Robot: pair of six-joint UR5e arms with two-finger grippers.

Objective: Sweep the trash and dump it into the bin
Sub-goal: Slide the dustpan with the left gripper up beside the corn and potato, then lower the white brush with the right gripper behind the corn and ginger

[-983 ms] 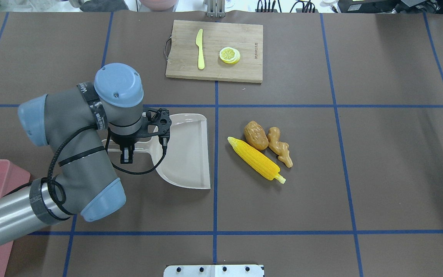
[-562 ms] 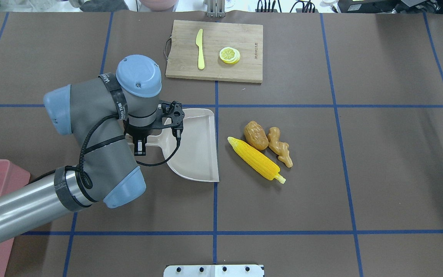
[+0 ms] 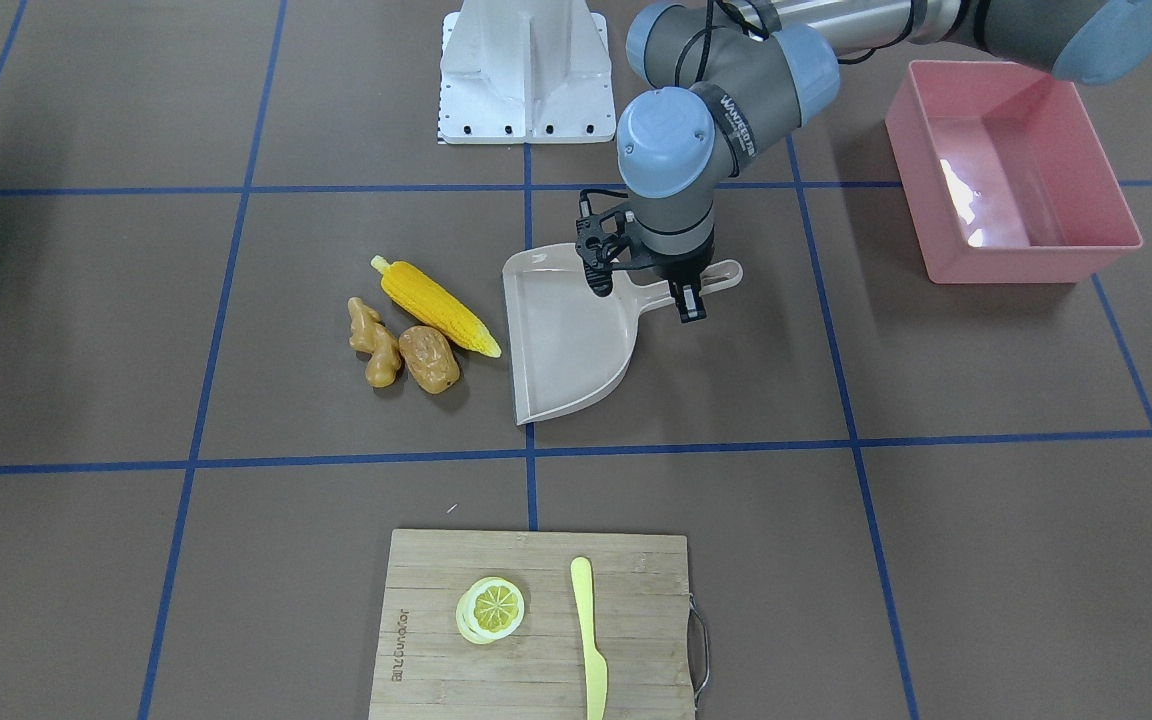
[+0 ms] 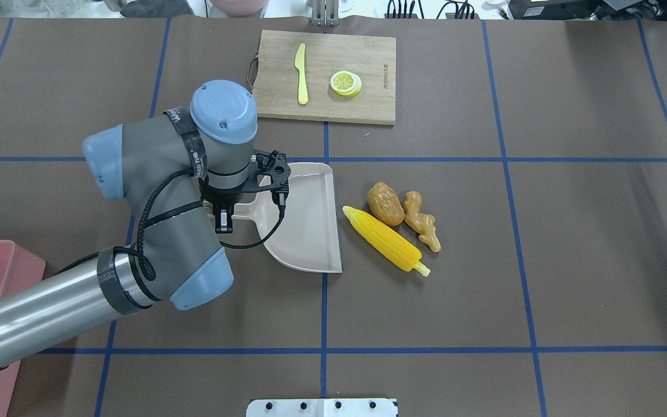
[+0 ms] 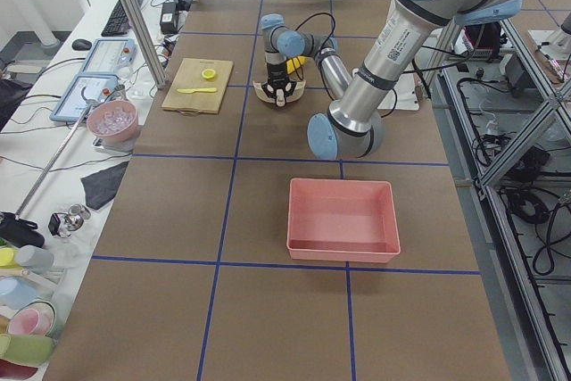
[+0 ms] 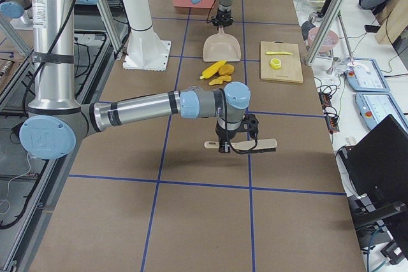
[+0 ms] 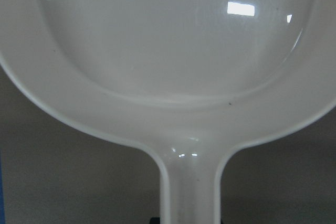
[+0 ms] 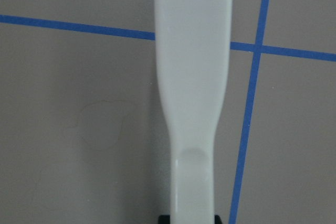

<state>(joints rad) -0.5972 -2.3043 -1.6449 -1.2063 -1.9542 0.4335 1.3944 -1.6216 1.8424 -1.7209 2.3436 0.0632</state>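
Left gripper (image 4: pixel 224 219) clamping tight on handle of dustpan (image 4: pixel 307 231). Pan lying flat at centre-left of overhead view, open edge facing right. Corn (image 4: pixel 385 240), potato (image 4: pixel 385 204) and ginger (image 4: pixel 421 223) lying bunched together just right of that edge. Corn tip sitting just beside pan lip, contact unclear. Pink bin (image 3: pixel 1011 255) standing at upper right of front view, well apart from trash. Right gripper (image 6: pixel 224 146) pinching brush (image 6: pixel 264 144) by handle, mid-frame in right side view.

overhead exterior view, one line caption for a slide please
Left end effector grips the beige dustpan by its handle, its open edge facing the corn cob, potato and ginger root.
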